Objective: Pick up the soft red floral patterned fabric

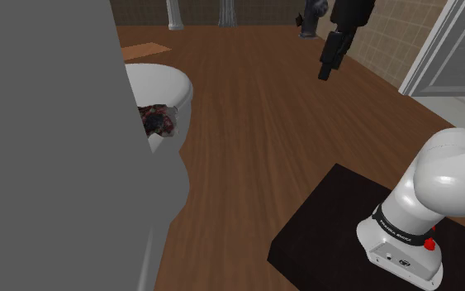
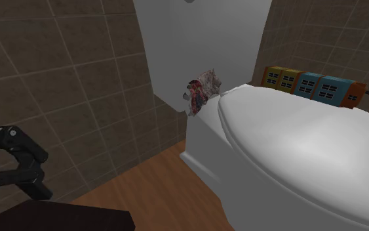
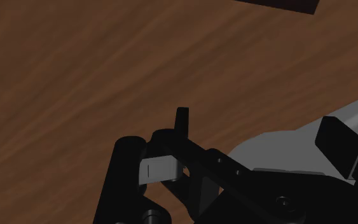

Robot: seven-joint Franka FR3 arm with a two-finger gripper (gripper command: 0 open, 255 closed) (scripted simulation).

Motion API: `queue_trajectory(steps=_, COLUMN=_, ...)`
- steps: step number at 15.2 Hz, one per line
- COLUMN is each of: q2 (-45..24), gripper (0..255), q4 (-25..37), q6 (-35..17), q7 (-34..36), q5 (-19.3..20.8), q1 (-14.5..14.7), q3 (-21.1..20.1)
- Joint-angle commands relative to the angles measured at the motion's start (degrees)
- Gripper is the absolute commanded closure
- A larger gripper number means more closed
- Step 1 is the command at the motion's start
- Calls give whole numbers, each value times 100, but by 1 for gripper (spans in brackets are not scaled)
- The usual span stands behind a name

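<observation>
The red floral fabric (image 1: 158, 121) lies crumpled on the white toilet (image 1: 163, 83), at the back of the lid against the tank. The second exterior view shows the fabric (image 2: 202, 88) wedged between the closed lid (image 2: 294, 138) and the tank (image 2: 202, 33). My gripper (image 1: 325, 76) hangs high over the wooden floor, far to the shoulder view's right of the fabric, pointing down. Low at the second exterior view's left the gripper (image 2: 47, 176) stands open, holding nothing. A large grey mass (image 1: 49, 149) hides part of the fabric in the shoulder view.
Brown wooden floor (image 1: 255, 124) stretches between the toilet and my dark stand (image 1: 329, 223). Tiled walls (image 2: 58, 79) enclose the room. A row of colourful house-shaped boxes (image 2: 310, 85) stands behind the toilet. A pale door frame (image 1: 453, 50) is at the shoulder view's right.
</observation>
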State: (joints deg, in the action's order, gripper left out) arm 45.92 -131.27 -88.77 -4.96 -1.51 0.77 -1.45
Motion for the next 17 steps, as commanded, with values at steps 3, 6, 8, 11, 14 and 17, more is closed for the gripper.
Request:
queue_trajectory(steps=3, q2=-234, gripper=0, q4=150, q6=-146, q7=109, q5=-87, q1=99, q3=-207)
queue_trajectory(steps=6, q2=-605, gripper=0, q4=411, q6=-351, q7=273, q5=-184, q1=231, q3=-514)
queue_trajectory(steps=8, q2=-864, gripper=0, q4=609, q6=-476, q7=383, q5=-224, q1=306, q3=-720)
queue_trajectory(steps=11, q2=-1270, gripper=0, q4=940, q6=-643, q7=553, q5=-246, q1=404, q3=-1029)
queue_trajectory(steps=14, q2=-1697, gripper=0, q4=1312, q6=-783, q7=734, q5=-215, q1=485, q3=-1342)
queue_trajectory(steps=17, q2=-2148, gripper=0, q4=1728, q6=-892, q7=929, q5=-127, q1=552, q3=-1662)
